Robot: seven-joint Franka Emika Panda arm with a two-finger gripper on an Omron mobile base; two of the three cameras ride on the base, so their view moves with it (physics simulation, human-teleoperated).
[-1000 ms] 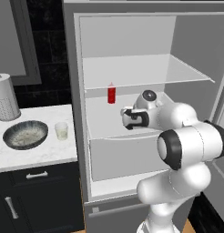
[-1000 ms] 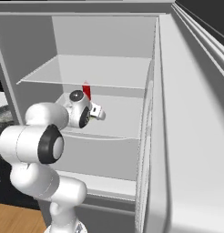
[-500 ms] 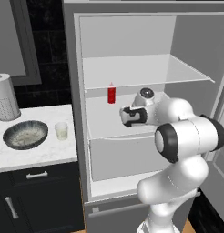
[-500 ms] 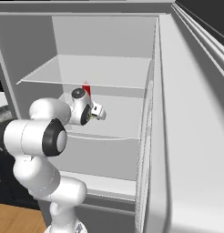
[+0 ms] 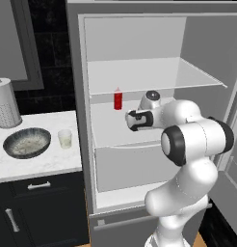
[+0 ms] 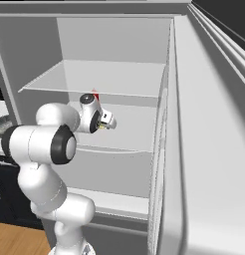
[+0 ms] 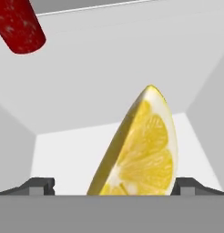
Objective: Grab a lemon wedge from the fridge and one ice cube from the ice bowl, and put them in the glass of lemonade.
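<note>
Hand view: lemon wedge (image 7: 140, 150) sits btwn fully spread jaws, gripper (image 7: 111, 184) eased closer on fridge (image 5: 139, 72) shelf; ready to clamp

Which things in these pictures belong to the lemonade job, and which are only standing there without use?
For the job: lemon wedge between the open claw tips; fridge; ice bowl; glass of lemonade.

Just standing about: red bottle on the fridge shelf; paper-towel roll on the counter.
</note>
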